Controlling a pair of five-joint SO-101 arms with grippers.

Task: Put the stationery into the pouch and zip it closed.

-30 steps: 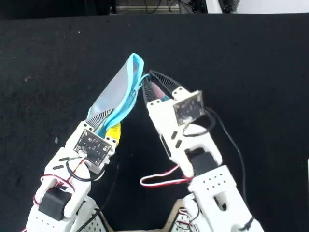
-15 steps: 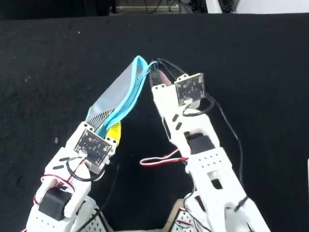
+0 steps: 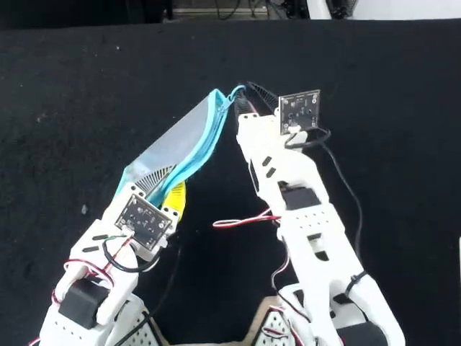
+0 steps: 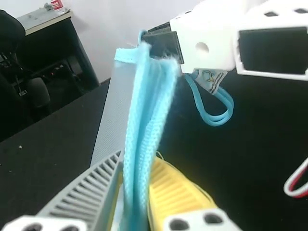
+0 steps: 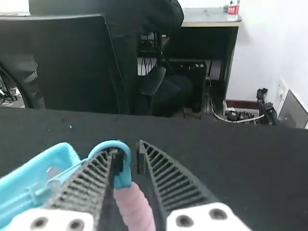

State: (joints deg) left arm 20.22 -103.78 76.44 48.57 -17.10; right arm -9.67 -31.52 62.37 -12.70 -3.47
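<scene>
My left gripper [image 3: 163, 189] sat in the lower left of the high view, clenched on the lower end of the pouch [image 3: 180, 140]. In the left wrist view its grey finger [image 4: 82, 197] and yellow finger [image 4: 173, 192] pressed on either side of the light blue zip band, which ran up between them. From there the pouch stretched in a slanted line towards the upper middle of the high view, grey mesh side to the left and blue zip edge to the right. My right gripper [image 3: 241, 101] met it there, well above the centre of the frame. That gripper was clamped on the zip pull's blue cord by the pouch's top end, its black ribbed fingers [image 5: 166, 178] drawn together to a narrow gap. The blue cord loop [image 4: 214, 108] of the zip pull came out at those fingertips and hung under the white body of the right arm in the left wrist view. The two blue sides of the zip lay close together along the stretch I could see, but I could not tell whether it was fully closed. A pink rounded thing [image 5: 132, 207] lay between my right fingers near their base, and I could not tell what it was. Both arms stood over the black table [image 3: 374, 86], and a red and white wire [image 3: 241, 220] looped between them in the lower middle.
</scene>
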